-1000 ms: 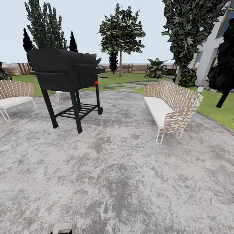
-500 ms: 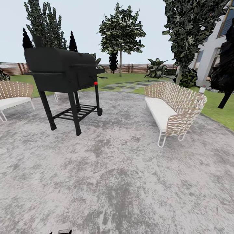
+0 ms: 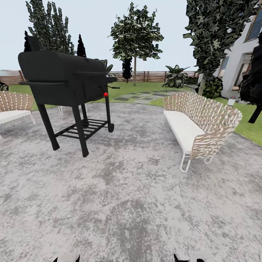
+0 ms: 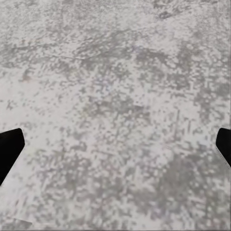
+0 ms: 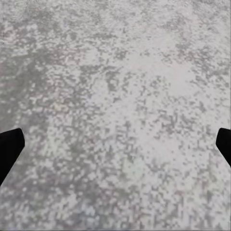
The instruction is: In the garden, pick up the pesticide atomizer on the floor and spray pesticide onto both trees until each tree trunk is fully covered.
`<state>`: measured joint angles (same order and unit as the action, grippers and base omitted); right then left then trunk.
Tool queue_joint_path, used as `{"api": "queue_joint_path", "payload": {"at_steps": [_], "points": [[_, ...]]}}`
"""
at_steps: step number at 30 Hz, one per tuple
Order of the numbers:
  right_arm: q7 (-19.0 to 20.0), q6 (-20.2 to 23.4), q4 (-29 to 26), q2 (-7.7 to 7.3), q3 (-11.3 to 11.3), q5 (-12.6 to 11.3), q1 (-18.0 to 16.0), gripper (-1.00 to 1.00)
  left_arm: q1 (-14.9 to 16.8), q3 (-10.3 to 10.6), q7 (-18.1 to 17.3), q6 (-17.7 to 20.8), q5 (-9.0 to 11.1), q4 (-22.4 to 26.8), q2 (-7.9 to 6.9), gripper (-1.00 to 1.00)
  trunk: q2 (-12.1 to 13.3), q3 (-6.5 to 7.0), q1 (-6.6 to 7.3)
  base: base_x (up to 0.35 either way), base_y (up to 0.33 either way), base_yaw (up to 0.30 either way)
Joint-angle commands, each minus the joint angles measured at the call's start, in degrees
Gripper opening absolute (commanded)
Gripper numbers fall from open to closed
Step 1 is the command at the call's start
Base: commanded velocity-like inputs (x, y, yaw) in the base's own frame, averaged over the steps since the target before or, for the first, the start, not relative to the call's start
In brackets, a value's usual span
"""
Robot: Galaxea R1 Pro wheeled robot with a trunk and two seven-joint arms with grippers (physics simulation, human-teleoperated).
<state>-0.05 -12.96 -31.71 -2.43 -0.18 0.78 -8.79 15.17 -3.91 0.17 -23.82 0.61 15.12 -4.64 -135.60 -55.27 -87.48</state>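
Pesticide atomizer could not be made out anywhere in these views; its place could not be told.

Head view: robot stood on a mottled grey concrete patio (image 3: 131,203). Near left, a black barrel barbecue on a slatted-shelf stand (image 3: 67,83), red knob on its side. Right, a woven wicker bench with white cushion (image 3: 198,125); a second like it at the far left edge. Far beyond, green lawn with grey stepping slabs (image 3: 140,96), a brown slatted wooden fence (image 3: 153,76), and a leafy tree on a thin pale trunk (image 3: 135,36). Another dark-leaved tree (image 3: 214,32) rose at the right, beside a white house wall.

Left wrist view: left gripper (image 4: 115,149) hung over bare patio, dark fingertips (image 4: 9,149) at opposite edges, spread wide, holding nothing.

Right wrist view: right gripper (image 5: 115,149) likewise, fingertips (image 5: 8,147) well apart over bare concrete.

Judgement: step in hand was transit toward the garden; atomizer not yet found. Next move called for driving between barbecue and bench onto the lawn, then searching the grass.
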Motion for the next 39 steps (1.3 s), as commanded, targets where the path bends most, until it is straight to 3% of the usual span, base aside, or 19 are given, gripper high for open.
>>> {"api": "queue_joint_path", "payload": {"at_steps": [1, 9, 39], "points": [[-0.08, -0.19, 1.33, 0.08, 0.69, 0.28, -0.08, 1.00, 0.00, -0.07, 0.06, -0.26, 0.04, 0.00, 0.03, 1.00, -0.02, -0.05, -0.02, 0.337, 0.094, 0.000], [-0.21, -0.48, 8.20, 0.19, 2.01, 0.62, -0.19, 1.00, -0.05, -0.19, 0.24, -0.38, 0.00, 0.13, -0.07, 1.00, -0.02, -0.05, -0.02, 0.337, 0.111, 0.000], [-0.21, -0.75, 8.68, 0.23, 2.07, 0.54, -0.18, 1.00, -0.05, -0.05, 0.24, -0.35, 0.01, -0.50, -0.02, 1.00, -0.02, -0.05, -0.02, 0.339, 0.005, -0.022]]}}
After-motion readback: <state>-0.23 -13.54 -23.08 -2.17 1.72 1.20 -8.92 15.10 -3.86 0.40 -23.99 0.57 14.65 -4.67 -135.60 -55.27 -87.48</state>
